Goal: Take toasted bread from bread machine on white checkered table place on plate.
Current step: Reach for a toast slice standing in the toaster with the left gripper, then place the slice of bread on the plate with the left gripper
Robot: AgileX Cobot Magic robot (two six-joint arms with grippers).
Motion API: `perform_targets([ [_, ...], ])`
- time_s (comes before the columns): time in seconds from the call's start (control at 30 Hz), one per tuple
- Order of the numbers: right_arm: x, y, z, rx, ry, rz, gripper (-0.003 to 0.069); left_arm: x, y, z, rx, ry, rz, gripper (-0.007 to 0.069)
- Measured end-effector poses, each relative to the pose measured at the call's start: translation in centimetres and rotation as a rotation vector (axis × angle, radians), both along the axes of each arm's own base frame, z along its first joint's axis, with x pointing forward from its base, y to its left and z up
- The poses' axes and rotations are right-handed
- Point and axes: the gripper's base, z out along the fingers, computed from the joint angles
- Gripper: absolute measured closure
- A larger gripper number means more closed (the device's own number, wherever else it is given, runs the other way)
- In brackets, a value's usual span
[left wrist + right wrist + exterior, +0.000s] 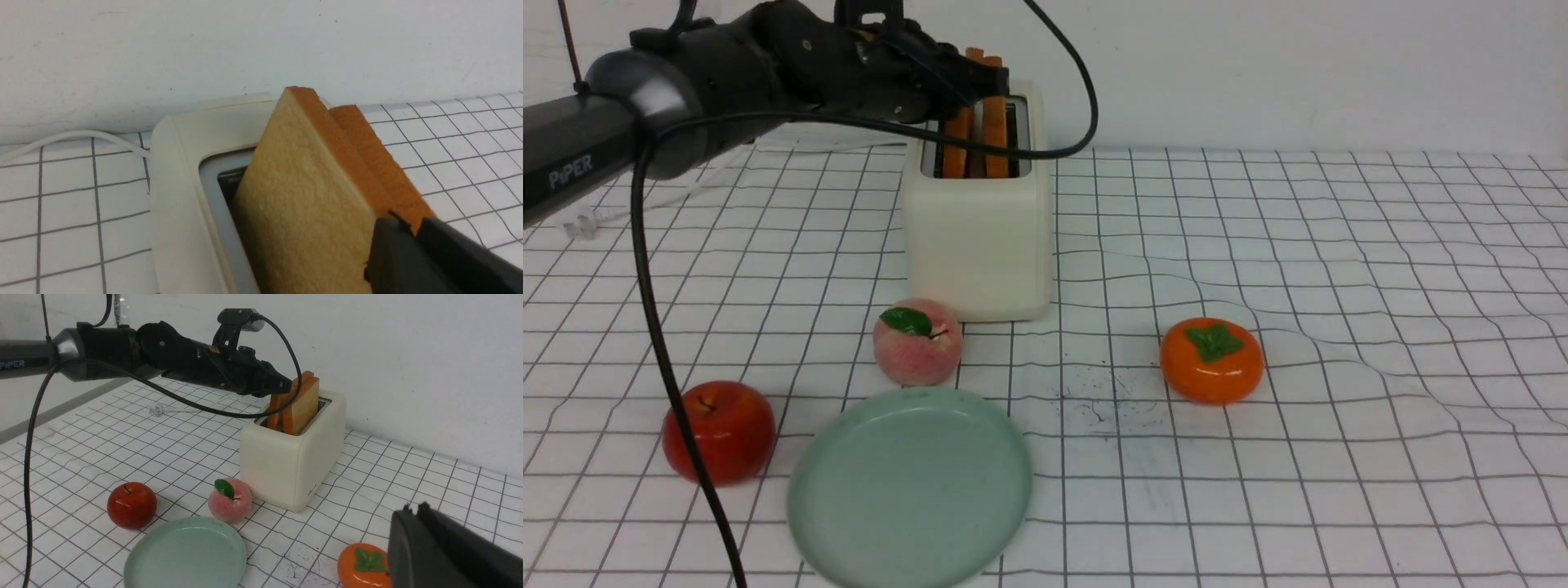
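Left end effector (410,228), tips drawn together on the crust of a toast slice (302,179).
Slice: upright in toaster (980,245), beneath my tips, long axis running away from me; left arm nearer.

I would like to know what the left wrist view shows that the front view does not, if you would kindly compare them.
Only the left wrist view: a broad golden face of one toast slice.
Only the front view: the green plate, red apple, peach and persimmon.
Both: two slices in the cream toaster, the left gripper at them, and the checkered cloth.
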Motion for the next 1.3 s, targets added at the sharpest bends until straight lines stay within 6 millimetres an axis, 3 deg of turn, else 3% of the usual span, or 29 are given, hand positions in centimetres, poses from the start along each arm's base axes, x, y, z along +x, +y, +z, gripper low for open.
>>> perform_targets([
  [0.1, 0.0, 0.0, 0.0, -0.001, 0.000, 0.000, 0.0645, -1.1, 0.3, 2.5, -0.009, -0.052, -0.002, 0.0596],
  [0.17, 0.0, 0.0, 0.0, -0.001, 0.000, 0.000, 0.0644, -2.6, 0.7, 5.5, -0.013, -0.121, -0.005, 0.0596],
  [0.2, 0.0, 0.0, 0.0, -0.001, 0.000, 0.000, 0.0644, -2.7, 0.8, 5.8, -0.013, -0.127, -0.005, 0.0596],
  [0.3, 0.0, 0.0, 0.0, -0.001, 0.000, 0.001, 0.0643, -6.4, 1.6, 11.0, -0.025, -0.220, -0.030, 0.0596],
  [0.43, 0.0, 0.0, -0.1, -0.004, 0.006, 0.005, 0.0642, -12.4, 2.6, 16.0, -0.010, -0.216, -0.130, 0.0596],
  [0.47, 0.0, 0.0, -0.1, -0.004, 0.006, 0.005, 0.0642, -12.7, 2.7, 16.2, -0.009, -0.213, -0.136, 0.0596],
  [0.53, 0.0, 0.0, -0.1, -0.005, 0.007, 0.006, 0.0642, -16.6, 3.2, 17.8, 0.004, -0.133, -0.198, 0.0596],
  [0.57, 0.0, 0.0, -0.1, -0.005, 0.007, 0.006, 0.0642, -16.9, 3.3, 17.9, -0.001, -0.121, -0.200, 0.0596],
  [0.6, -0.1, 0.1, -0.1, -0.007, 0.012, 0.010, 0.0640, -19.8, 3.9, 18.0, 0.016, 0.007, -0.221, 0.0596],
  [0.63, -0.1, 0.1, -0.1, -0.007, 0.012, 0.010, 0.0640, -20.0, 4.0, 18.0, 0.023, 0.014, -0.223, 0.0596],
  [0.67, -0.1, 0.1, -0.2, -0.011, 0.019, 0.016, 0.0638, -21.5, 4.4, 17.0, 0.033, 0.101, -0.214, 0.0596],
  [0.8, -0.1, 0.1, -0.3, -0.015, 0.027, 0.022, 0.0638, -23.2, 4.9, 13.9, 0.035, 0.233, -0.205, 0.0596],
  [0.83, -0.2, 0.2, -0.3, -0.015, 0.029, 0.023, 0.0638, -23.9, 5.0, 11.2, 0.024, 0.315, -0.211, 0.0596],
  [0.87, -0.2, 0.2, -0.3, -0.015, 0.029, 0.023, 0.0638, -24.0, 5.0, 10.9, 0.021, 0.325, -0.212, 0.0596],
  [0.9, -0.2, 0.2, -0.3, -0.015, 0.029, 0.023, 0.0638, -24.5, 4.8, 8.1, -0.006, 0.404, -0.224, 0.0596],
  [0.93, -0.2, 0.2, -0.3, -0.015, 0.029, 0.023, 0.0638, -24.6, 4.7, 6.6, -0.023, 0.441, -0.231, 0.0596],
  [1.0, -0.2, 0.2, -0.3, -0.016, 0.029, 0.024, 0.0638, -24.7, 4.3, 3.0, -0.067, 0.514, -0.248, 0.0596],
  [1.13, -0.2, 0.2, -0.4, -0.019, 0.040, 0.032, 0.0638, -24.4, 4.0, -1.2, -0.116, 0.542, -0.242, 0.0596],
  [1.3, -0.3, 0.3, -0.4, -0.009, 0.044, 0.044, 0.0638, -22.7, 3.7, -4.1, -0.150, 0.560, -0.200, 0.0596],
])
